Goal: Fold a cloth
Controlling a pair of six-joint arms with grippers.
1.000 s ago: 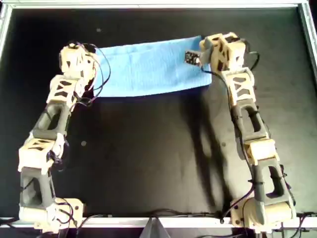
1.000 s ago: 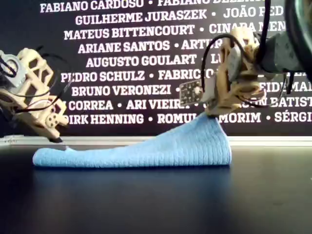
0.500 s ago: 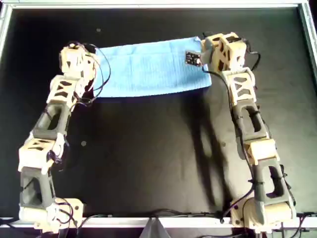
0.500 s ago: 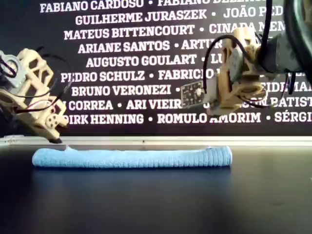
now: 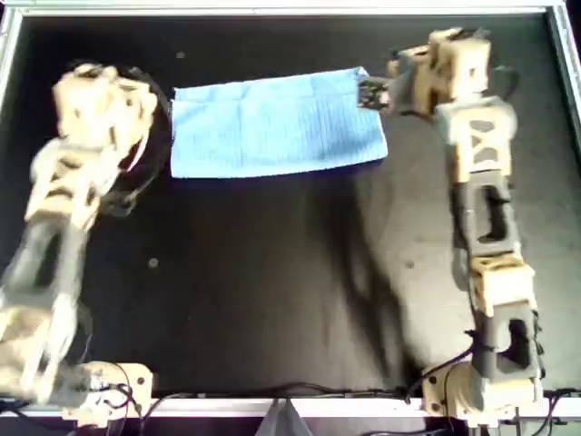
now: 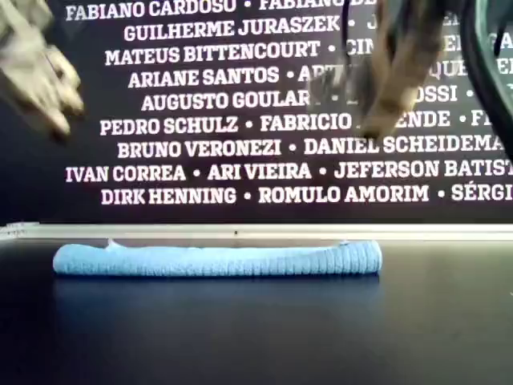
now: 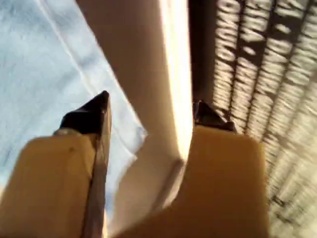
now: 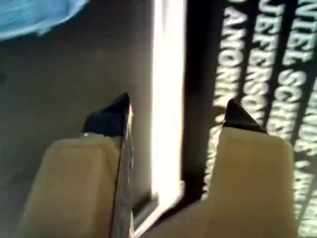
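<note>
The light-blue cloth [image 5: 272, 123] lies flat on the black table as a folded strip, near the back. It shows as a low band in the exterior view [image 6: 216, 259]. My first gripper [image 7: 151, 106] is open and empty, with the cloth [image 7: 39, 74] close below it. It is the blurred arm at the overhead view's left [image 5: 109, 100], raised high [image 6: 40, 80]. My second gripper [image 8: 177, 105] is open and empty, over bare table, with the cloth [image 8: 34, 15] off to one side. It is at the overhead view's right [image 5: 413, 77], also raised and blurred [image 6: 385, 88].
A pale metal rail [image 5: 272, 9] borders the table at the back, close to both grippers [image 8: 168, 99]. A dark banner with white names [image 6: 240, 96] stands behind it. Black table surface [image 5: 272, 291] extends in front of the cloth.
My second gripper let go of the raised cloth end, which dropped flat. Both arms then rose and swung outward from the cloth; both are motion-blurred now.
</note>
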